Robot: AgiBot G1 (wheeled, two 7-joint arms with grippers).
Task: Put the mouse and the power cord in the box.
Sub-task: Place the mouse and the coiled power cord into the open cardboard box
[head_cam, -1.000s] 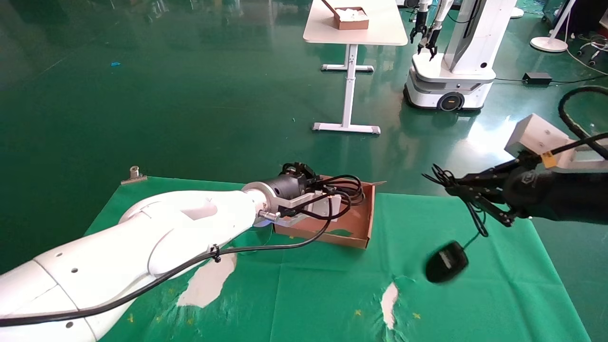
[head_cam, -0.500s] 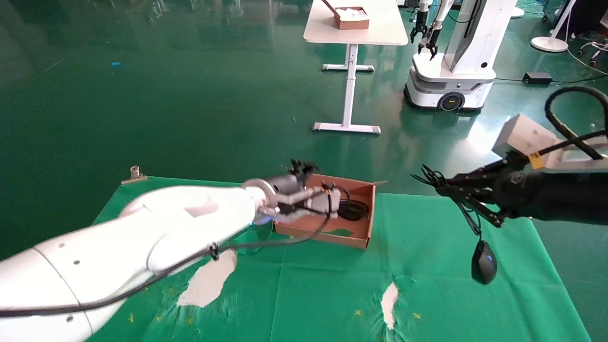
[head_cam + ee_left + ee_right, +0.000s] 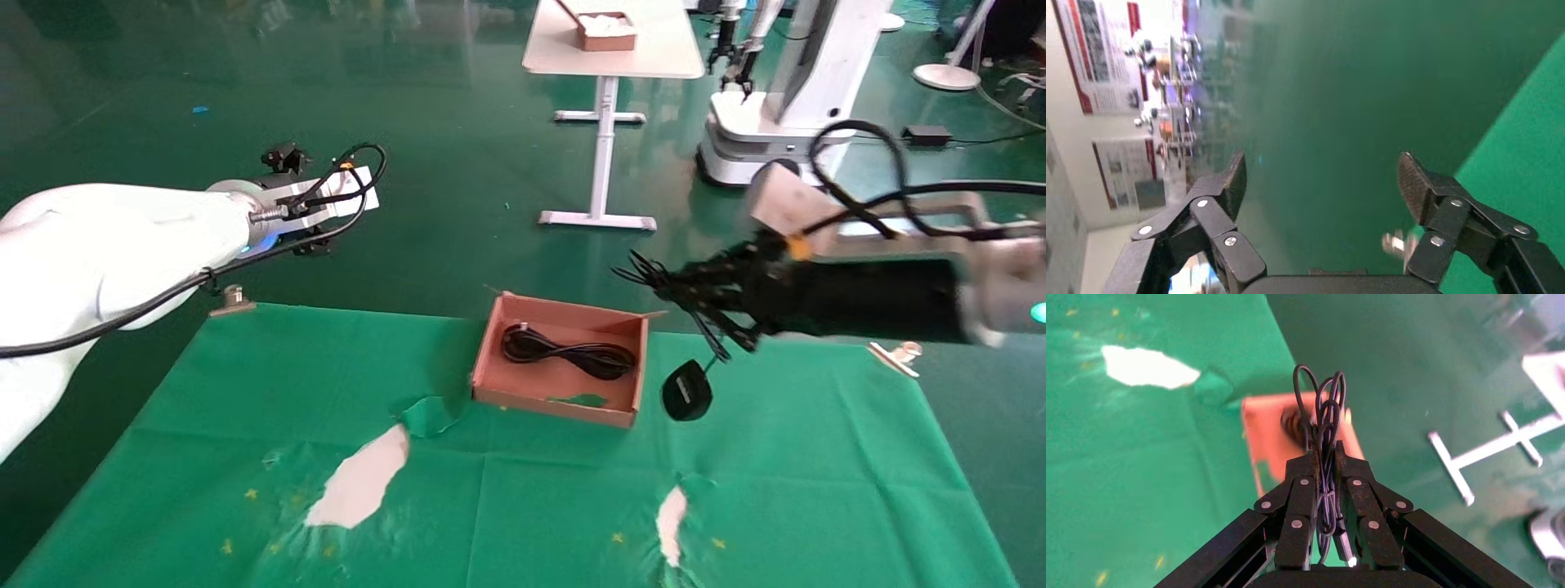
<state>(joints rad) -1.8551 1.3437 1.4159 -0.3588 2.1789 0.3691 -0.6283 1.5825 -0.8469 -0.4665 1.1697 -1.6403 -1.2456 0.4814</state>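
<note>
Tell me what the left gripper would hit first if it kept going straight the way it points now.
Probably nothing close: the open left gripper faces bare green floor beyond the cloth edge. Depth is unclear.

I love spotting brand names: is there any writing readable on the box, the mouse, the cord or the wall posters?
Nothing is readable.
Reddish-brown cardboard box: no print visible.
Small black oval mouse: no legible label.
Thick black power cord: none.
Wall posters: blurred.

The power cord (image 3: 568, 353) lay in the box (image 3: 558, 390) on the worktop (image 3: 523, 506), with the mouse (image 3: 686, 390) hanging just right of it.
</note>
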